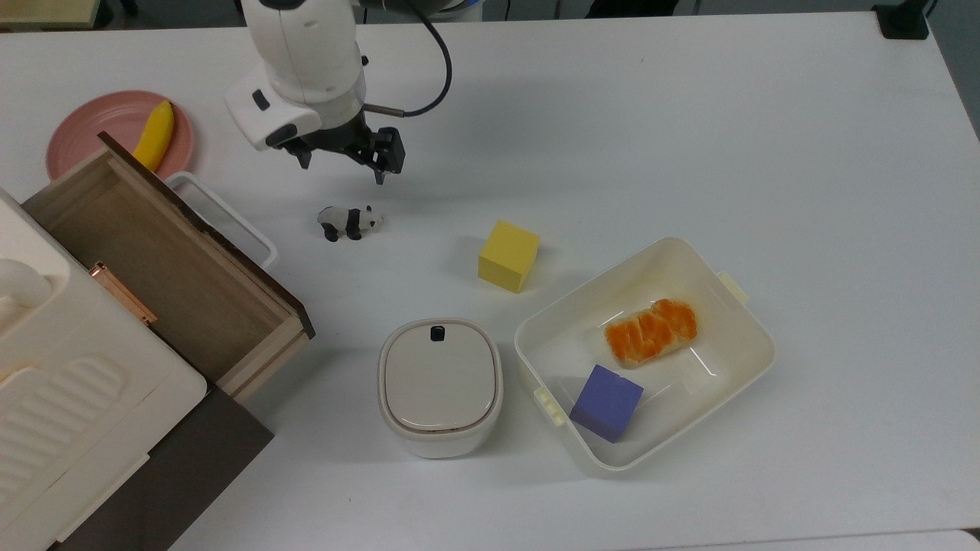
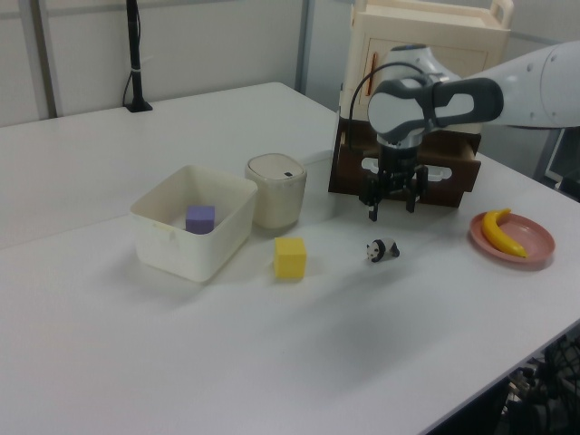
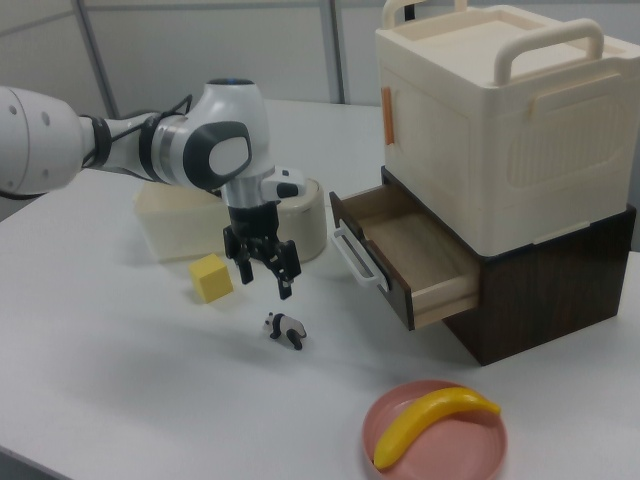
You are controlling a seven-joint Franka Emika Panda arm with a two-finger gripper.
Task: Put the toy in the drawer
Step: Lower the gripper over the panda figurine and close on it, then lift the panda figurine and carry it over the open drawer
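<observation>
Toy [image 3: 283, 329] panda stands on all four legs on the bare white table [image 1: 689, 115], in the right view just beyond the pink plate [image 3: 436, 440] that carries the banana [image 3: 430, 424] at the near edge. It sits alone, touching nothing. Right above it and a touch farther back hangs the gripper [image 3: 264, 266], fingers pointing down and spread apart with nothing between them, clear of the panda. In the top view the gripper [image 1: 341, 158] sits just above the toy [image 1: 349, 221]; in the left view the gripper [image 2: 391, 198] hovers over the toy [image 2: 381, 250]. At the right view's left lies the yellow cube [image 3: 211, 277], near the panda but apart. Off to the right view's right, the drawer [image 3: 400, 253] is pulled out, wooden inside showing, white handle facing the toy. Farther back stands the lidded cream container [image 3: 305, 213].
</observation>
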